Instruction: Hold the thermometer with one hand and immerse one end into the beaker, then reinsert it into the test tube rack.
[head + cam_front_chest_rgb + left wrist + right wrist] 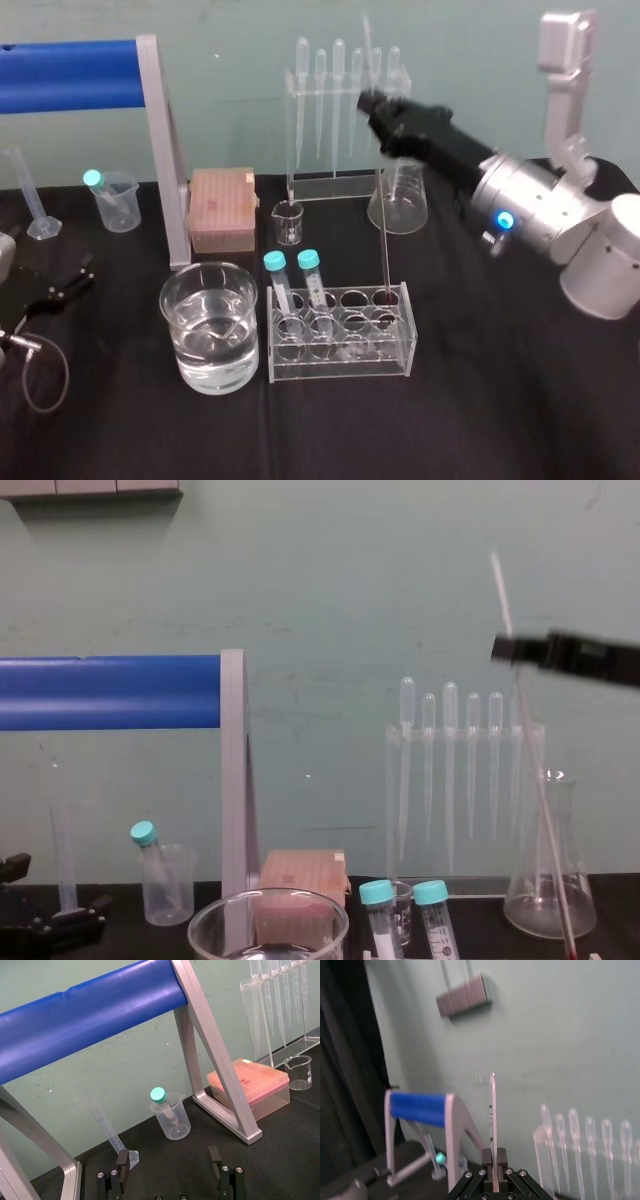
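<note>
The thermometer (381, 200) is a long thin glass rod that leans slightly. Its lower end sits in the back right hole of the clear test tube rack (340, 372). My right gripper (372, 102) is shut on the rod near its top, reaching in from the right. In the right wrist view the thermometer (492, 1115) rises from between the closed fingers (488, 1158). The chest view shows the thermometer (535, 780) slanting down below the right gripper (508, 648). The beaker (175, 300), wide and half full of water, stands left of the rack. My left gripper (169, 1160) is open and parked at the far left.
Two teal-capped tubes (312, 280) stand in the rack's left holes. Behind the rack are a pipette stand (345, 85), a conical flask (398, 200), a small beaker (288, 222) and a pink tip box (222, 208). A blue-barred grey frame (165, 150) rises at the left.
</note>
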`<state>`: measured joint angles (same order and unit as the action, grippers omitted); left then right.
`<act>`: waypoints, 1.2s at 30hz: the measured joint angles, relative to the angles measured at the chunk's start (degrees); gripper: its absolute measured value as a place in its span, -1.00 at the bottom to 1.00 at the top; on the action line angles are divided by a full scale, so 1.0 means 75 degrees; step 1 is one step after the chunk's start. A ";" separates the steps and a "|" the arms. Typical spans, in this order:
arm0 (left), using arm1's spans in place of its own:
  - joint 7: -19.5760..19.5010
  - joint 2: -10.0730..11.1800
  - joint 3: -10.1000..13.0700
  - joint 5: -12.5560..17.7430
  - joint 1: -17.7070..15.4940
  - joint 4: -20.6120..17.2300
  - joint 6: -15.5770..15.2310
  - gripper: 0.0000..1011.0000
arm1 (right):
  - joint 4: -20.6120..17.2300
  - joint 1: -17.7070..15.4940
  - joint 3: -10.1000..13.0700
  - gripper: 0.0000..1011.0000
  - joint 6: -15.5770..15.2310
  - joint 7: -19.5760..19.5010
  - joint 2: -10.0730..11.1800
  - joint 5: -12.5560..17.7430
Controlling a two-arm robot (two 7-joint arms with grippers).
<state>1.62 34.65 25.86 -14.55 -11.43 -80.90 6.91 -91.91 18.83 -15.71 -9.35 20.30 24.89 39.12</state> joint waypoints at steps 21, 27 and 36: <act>0.0000 0.0000 0.0000 0.0000 0.0000 0.0000 0.0000 0.99 | 0.0403 0.1061 -0.0383 -0.89 0.2503 0.2054 -0.0693 0.0914; 0.0000 0.0000 0.0000 0.0000 0.0000 0.0000 0.0000 0.99 | 0.0762 0.1353 -0.0869 -0.89 0.2603 0.2620 -0.0952 0.1165; -0.0001 0.0000 0.0000 0.0000 0.0000 0.0000 0.0000 0.99 | 0.1212 0.1591 -0.1524 -0.89 0.2649 0.3162 -0.1181 0.1331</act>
<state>1.62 34.65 25.86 -14.54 -11.43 -80.90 6.91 -82.82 30.76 -27.14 10.52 44.01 16.04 49.10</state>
